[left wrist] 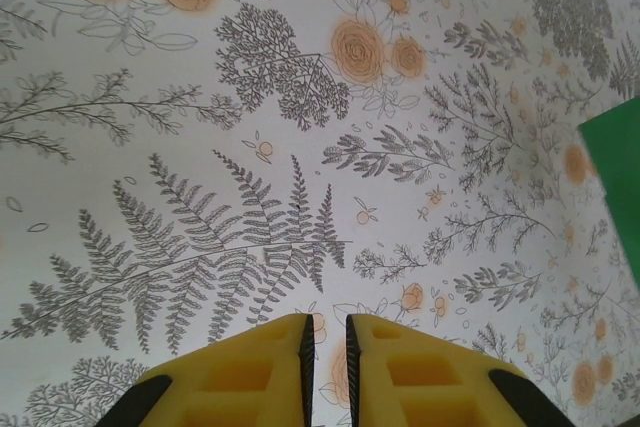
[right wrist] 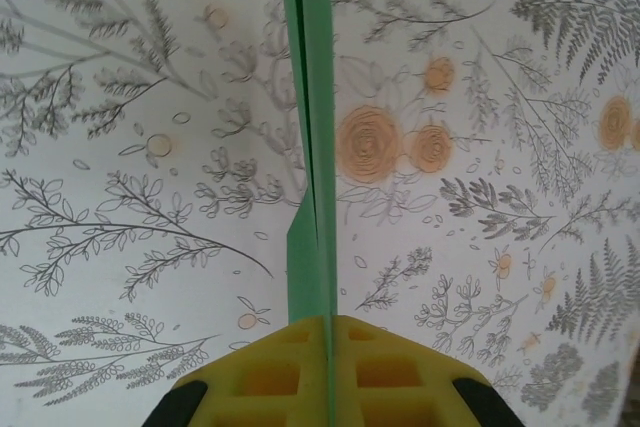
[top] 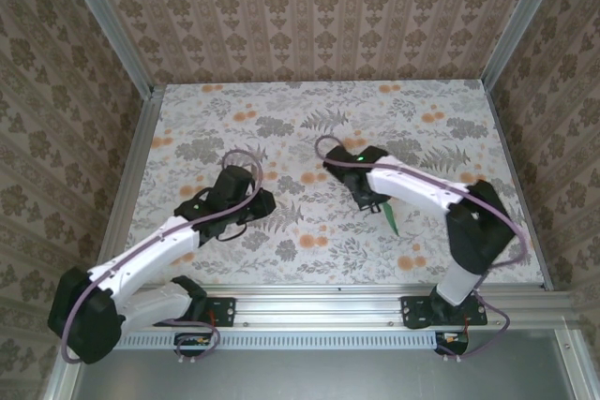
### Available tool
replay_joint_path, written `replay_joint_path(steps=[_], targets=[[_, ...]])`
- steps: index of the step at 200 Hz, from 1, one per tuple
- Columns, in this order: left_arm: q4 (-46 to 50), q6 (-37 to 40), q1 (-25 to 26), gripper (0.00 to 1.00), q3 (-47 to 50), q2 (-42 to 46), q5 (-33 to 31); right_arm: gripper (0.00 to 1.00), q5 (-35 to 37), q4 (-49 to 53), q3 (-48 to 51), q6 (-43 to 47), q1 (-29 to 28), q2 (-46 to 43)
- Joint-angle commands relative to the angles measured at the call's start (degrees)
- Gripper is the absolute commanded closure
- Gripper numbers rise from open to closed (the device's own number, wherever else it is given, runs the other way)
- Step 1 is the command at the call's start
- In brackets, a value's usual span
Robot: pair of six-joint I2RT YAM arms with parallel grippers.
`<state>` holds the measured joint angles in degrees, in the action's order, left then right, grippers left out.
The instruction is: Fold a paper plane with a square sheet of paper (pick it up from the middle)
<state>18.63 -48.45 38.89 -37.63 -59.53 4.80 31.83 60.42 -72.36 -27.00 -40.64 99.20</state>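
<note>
My right claw (right wrist: 327, 319) is clamped on the folded paper (right wrist: 310, 127), which juts straight ahead of its jaws. The left claw (left wrist: 326, 332) is barely ajar and empty, with the paper off to its right. I reckon this thin pinch could slip or twist, spoiling the crease.

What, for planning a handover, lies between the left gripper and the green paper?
Bare floral tabletop separates the left gripper from the green paper, in the left wrist view.
</note>
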Motion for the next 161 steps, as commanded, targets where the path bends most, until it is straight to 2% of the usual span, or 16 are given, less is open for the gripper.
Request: replay_joint_path(steps=[1,53,80,92,100,111,142,161], targets=[[4.5,-1.7,-0.7,0.8,1.5,3.5,-3.5,0.94,3.8,4.2,-4.3,-1.2,-3.9,5.2],[5.9,-4.0,-1.5,0.71,5.1,11.2,-6.0,0.91,-0.8,4.3,-14.8,-6.1,-12.7,20.5],[7.0,-3.6,-1.8,0.68,5.4,12.6,-5.9,0.79,-7.4,2.1,-18.1,-6.5,-15.1,23.0],[7.7,-3.0,-2.0,0.67,5.0,12.8,-5.7,0.69,-9.9,0.8,-18.0,-7.0,-15.4,21.7],[7.9,-2.6,-2.1,0.67,4.8,12.7,-5.5,0.67,-11.5,-0.1,-17.2,-7.1,-15.4,20.1],[7.9,-2.2,-2.1,0.65,4.6,12.6,-4.9,0.51,-12.9,-2.0,-15.7,-7.0,-15.4,16.8],[6.8,-1.4,-2.2,0.61,4.7,12.0,-3.5,0.27,-14.5,-7.2,-9.3,-5.8,-15.2,5.0],[5.7,-0.9,-2.3,0.6,4.5,10.8,-2.6,0.23,-17.9,-12.7,-3.7,-4.3,-14.5,-2.4]])
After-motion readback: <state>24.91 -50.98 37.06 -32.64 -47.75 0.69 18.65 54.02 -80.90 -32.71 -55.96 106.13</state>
